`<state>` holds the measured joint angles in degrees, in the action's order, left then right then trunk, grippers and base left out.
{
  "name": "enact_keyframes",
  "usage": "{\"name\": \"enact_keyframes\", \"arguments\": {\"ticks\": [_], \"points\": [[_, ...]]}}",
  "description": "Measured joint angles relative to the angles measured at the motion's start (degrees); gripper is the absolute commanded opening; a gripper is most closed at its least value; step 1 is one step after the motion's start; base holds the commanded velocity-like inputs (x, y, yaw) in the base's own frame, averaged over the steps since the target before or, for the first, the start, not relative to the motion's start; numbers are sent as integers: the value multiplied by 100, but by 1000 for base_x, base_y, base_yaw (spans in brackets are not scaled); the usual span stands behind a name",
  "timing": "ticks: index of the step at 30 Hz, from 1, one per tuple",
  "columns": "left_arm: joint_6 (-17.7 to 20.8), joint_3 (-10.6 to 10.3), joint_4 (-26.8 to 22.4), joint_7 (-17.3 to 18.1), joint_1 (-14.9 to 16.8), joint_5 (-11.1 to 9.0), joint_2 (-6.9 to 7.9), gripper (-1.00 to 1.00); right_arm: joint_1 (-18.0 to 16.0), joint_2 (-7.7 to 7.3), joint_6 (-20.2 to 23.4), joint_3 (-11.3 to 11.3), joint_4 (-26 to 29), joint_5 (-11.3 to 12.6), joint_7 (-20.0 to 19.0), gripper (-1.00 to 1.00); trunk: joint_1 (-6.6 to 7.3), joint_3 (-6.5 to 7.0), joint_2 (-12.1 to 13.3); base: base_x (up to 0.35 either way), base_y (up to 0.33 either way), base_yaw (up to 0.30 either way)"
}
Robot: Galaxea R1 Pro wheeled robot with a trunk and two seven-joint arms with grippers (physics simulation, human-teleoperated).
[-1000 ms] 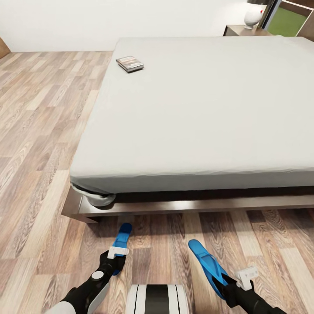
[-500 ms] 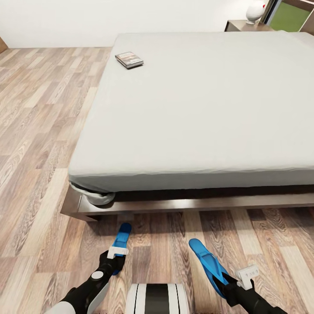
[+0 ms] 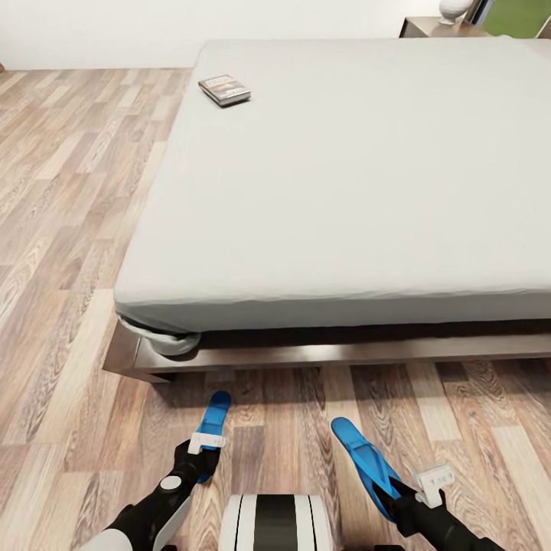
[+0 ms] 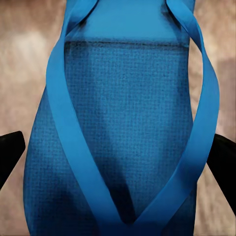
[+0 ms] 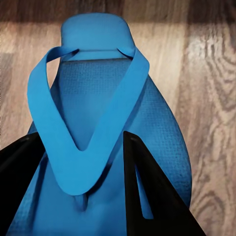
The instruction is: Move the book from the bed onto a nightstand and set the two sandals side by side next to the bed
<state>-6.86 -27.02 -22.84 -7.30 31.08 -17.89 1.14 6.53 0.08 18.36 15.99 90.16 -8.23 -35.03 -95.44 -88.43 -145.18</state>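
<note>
The book (image 3: pixel 224 89) lies flat near the far left corner of the bed (image 3: pixel 360 176). A nightstand (image 3: pixel 430 28) peeks past the bed's far right corner. My left gripper (image 3: pixel 201 457) is shut on one blue sandal (image 3: pixel 213 422), held low over the floor in front of the bed's near side. In the left wrist view that sandal (image 4: pixel 123 128) sits between the dark fingers (image 4: pixel 10 153). My right gripper (image 3: pixel 404 499) is shut on the other sandal (image 3: pixel 364 461), which points toward the bed. One of its fingers (image 5: pixel 147 196) lies across the sole (image 5: pixel 98 123).
Wood-plank floor (image 3: pixel 69 229) runs along the left of the bed and between me and its dark frame (image 3: pixel 321 353). A white rounded object (image 3: pixel 453 8) stands on the nightstand. My white base (image 3: pixel 275 522) shows at the bottom edge.
The whole picture has slid: the bed and book sit slightly higher and closer, so the camera moved. Both grippers still hold their sandals in the same places.
</note>
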Motion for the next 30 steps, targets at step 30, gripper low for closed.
{"name": "enact_keyframes", "arguments": {"ticks": [30], "points": [[-15, 0, -9, -9, -8, 0, -12, -100, -3, 0, -1, -26, 0, -8, 3, -100, -13, -111, -7, 0, 0, 0]]}}
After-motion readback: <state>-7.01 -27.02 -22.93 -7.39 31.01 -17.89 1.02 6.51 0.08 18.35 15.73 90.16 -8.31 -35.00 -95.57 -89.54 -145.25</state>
